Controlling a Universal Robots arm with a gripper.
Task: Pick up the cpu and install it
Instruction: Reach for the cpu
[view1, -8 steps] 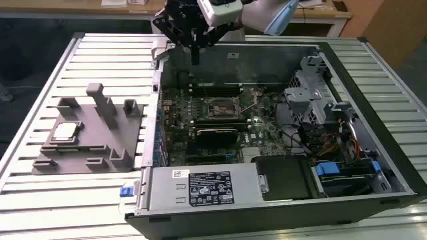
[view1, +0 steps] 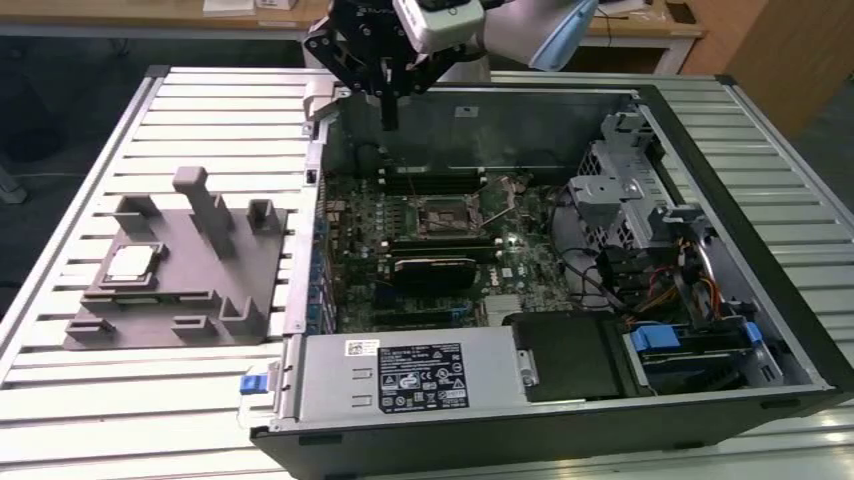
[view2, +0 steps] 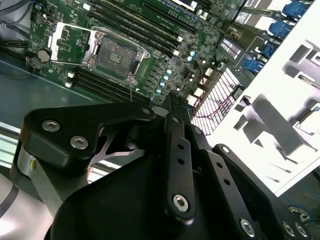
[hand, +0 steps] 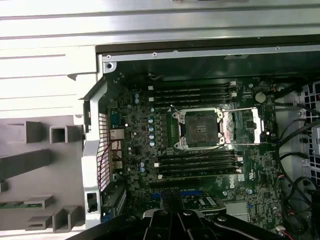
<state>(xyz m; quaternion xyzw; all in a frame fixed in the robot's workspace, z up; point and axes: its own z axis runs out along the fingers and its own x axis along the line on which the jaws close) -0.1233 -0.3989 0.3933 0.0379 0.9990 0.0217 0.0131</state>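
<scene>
Spotter: cpu (view1: 134, 263) lies flat on grey fixture block (view1: 194, 275), outside the case (view1: 561, 108), at the exterior view's left.
Logger: gripper (view1: 388, 124)?
Spotter: above case's far wall, fingers pressed together, empty. Chip sits well apart, toward that view's left and nearer the camera. Square, so no long axis.

You cannot see all of the arm (view1: 534, 25) above its wrist, because the exterior view's top edge cuts it off. In the second wrist view the black linkage of the gripper (view2: 170, 100) covers much of the picture's lower half, and the grey fixture (view2: 300, 100) is washed out to white. In the first wrist view the grey fixture (hand: 30, 165) runs off the picture's edge. In the exterior view the contacts of the socket (view1: 441, 215) are too small for you to make out.
</scene>
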